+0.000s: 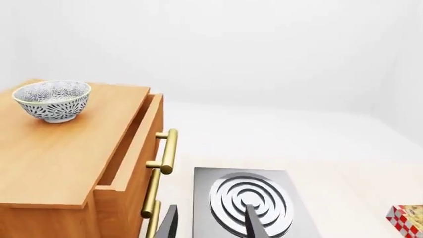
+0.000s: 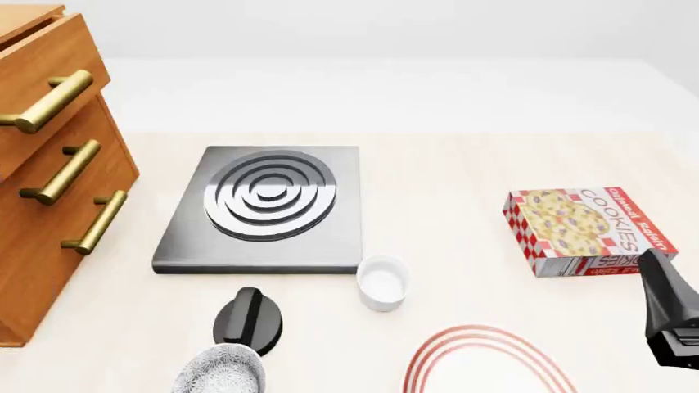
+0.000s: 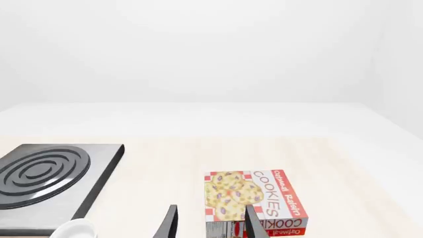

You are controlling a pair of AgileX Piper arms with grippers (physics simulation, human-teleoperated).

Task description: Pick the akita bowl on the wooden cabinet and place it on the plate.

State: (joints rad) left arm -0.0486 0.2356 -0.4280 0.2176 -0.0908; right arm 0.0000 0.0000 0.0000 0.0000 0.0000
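Note:
The akita bowl (image 1: 51, 100) stands upright on top of the wooden cabinet (image 1: 59, 163), near its far corner; the front view cuts off that top. My left gripper (image 1: 210, 225) is open and empty, higher than the cabinet top and well short of the bowl. In the front view the stove's black knob (image 2: 249, 321) shows low, left of the middle. The plate (image 2: 492, 364), white with red rings, lies at the near edge, partly cut off. My right gripper (image 3: 211, 225) is open and empty, pointing at the cookie box; its arm (image 2: 669, 315) is beside the plate.
A twin speckled bowl (image 2: 218, 372) sits at the near edge by the stove's black knob. A grey stove plate (image 2: 262, 205) lies mid-table, a small white ramekin (image 2: 382, 281) in front of it, a cookie box (image 2: 579, 229) to the right. The cabinet's top drawer (image 1: 135, 148) is slightly pulled out.

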